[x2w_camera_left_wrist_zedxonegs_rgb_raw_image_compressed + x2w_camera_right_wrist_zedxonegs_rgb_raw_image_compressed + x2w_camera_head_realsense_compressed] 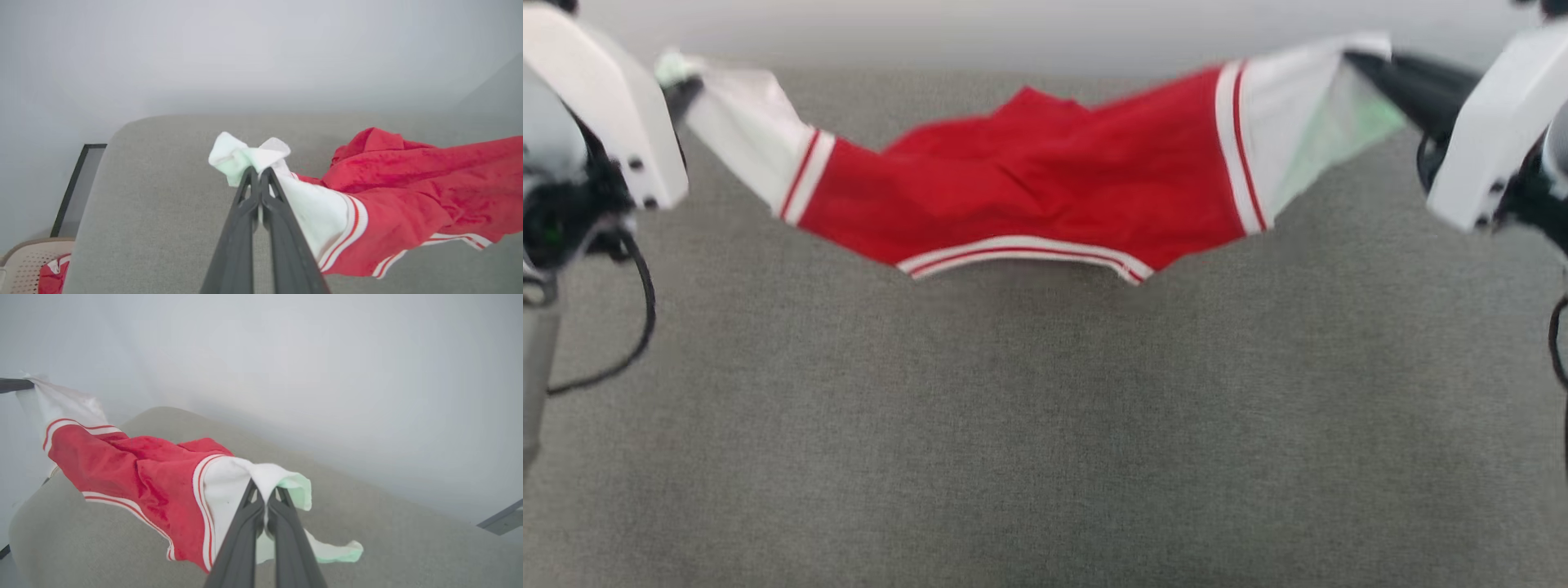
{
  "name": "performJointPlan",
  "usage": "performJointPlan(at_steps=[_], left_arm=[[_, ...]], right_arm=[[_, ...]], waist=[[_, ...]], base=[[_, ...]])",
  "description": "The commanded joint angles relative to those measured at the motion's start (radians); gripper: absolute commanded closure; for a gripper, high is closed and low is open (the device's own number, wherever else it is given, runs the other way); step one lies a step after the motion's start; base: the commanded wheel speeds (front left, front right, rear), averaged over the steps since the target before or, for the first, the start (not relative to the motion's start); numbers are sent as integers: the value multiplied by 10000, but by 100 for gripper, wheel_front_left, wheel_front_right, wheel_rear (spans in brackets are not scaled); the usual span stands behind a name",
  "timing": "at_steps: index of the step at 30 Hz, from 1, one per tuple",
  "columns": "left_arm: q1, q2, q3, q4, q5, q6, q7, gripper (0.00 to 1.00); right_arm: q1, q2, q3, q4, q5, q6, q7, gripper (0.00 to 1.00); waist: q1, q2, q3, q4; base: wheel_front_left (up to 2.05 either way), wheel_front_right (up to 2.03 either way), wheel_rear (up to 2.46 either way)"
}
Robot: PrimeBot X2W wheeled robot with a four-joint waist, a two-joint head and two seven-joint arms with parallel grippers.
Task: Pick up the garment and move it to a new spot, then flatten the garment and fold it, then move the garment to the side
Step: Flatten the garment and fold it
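The garment [1045, 192], a red T-shirt with white sleeves and red-and-white stripes, hangs stretched between both arms above the grey table [1045, 425]. Its striped neckline sags at the near side. My left gripper [682, 86] is shut on the left white sleeve, and in the left wrist view the left gripper [258, 173] pinches that sleeve [245, 157]. My right gripper [1364, 61] is shut on the right white sleeve; the right wrist view shows the right gripper [265, 489] clamped on that sleeve [261, 475], with the red body [135, 473] trailing toward the other arm.
The grey fabric-covered table spreads wide below the shirt. A pale wall runs behind its far edge. In the left wrist view, a beige perforated basket [24, 261] with red cloth in it stands beside the table, next to a dark-framed panel [77, 188].
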Motion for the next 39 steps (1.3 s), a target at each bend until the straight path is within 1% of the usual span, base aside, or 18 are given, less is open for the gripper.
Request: performJointPlan(at_steps=[1, 5, 7, 10, 12, 19, 22, 24, 26, 28, 31, 35, 37, 39], left_arm=[[-472, -9, -13, 36, 81, -112, -105, 100], [-1348, -76, -104, 329, 280, -389, -314, 100], [-1810, -199, -131, 561, 307, -547, -454, 100], [-2347, -229, -199, 932, 452, -720, -607, 100], [-2631, -243, -276, 1132, 543, -830, -658, 100], [-3397, -380, -380, 1500, 714, -991, -841, 100], [-3855, -617, -447, 1742, 809, -1085, -1251, 100], [-4153, -791, -409, 2054, 852, -1066, -1567, 100], [-4595, -870, -508, 2333, 1162, -1168, -2042, 100], [-5103, -1127, -470, 2749, 1294, -1215, -2665, 100], [-5855, -1344, -575, 3413, 1730, -1353, -3763, 100], [-6908, -1595, -690, 4123, 2494, -1454, -5828, 100], [-7231, -1710, -704, 4558, 2723, -1409, -6785, 100], [-7433, -1836, -790, 4964, 2979, -1482, -7726, 100]], right_arm=[[-426, 43, -11, 102, 18, 0, -231, 100], [-1385, 215, 50, 516, 128, 0, -678, 100], [-1888, 345, -19, 773, 126, 0, -1001, 100], [-2528, 558, -68, 1272, 227, 0, -1252, 100], [-2887, 571, 32, 1549, 157, 0, -1319, 100], [-3738, 634, 221, 2405, -125, 0, -1729, 100], [-4185, 629, 247, 3007, -469, 0, -2307, 100], [-4557, 649, 244, 3515, -769, -1, -2933, 100], [-4959, 731, 285, 4058, -1131, 0, -3683, 100], [-5374, 835, 441, 4651, -1429, 0, -4397, 100], [-6066, 832, 680, 5419, -2074, -1, -5860, 100], [-6952, 826, 1019, 6403, -2946, 0, -7968, 100], [-7282, 864, 1260, 6907, -3400, 0, -8824, 100], [-7511, 885, 1384, 7455, -3594, -3, -9422, 100]], waist=[[0, 0, -278, -87], [0, 0, -535, -212], [0, 0, -624, -266], [0, 0, -712, -331], [0, 0, -758, -363], [0, 0, -645, -445], [0, 0, -346, -431], [0, 0, -46, -428], [0, 0, 305, -423], [0, 0, 680, -420], [0, 0, 1183, -382], [0, 0, 1715, -292], [0, 0, 1908, -268], [0, 0, 2041, -207]], base=[[0, 0, 0], [0, 0, 0], [0, 0, 0], [0, 0, 0], [0, 0, 0], [0, 0, 0], [0, 0, 0], [0, 0, 0], [0, 0, 0], [0, 0, 0], [0, 0, 0], [0, 0, 0], [0, 0, 0], [0, 0, 0]])
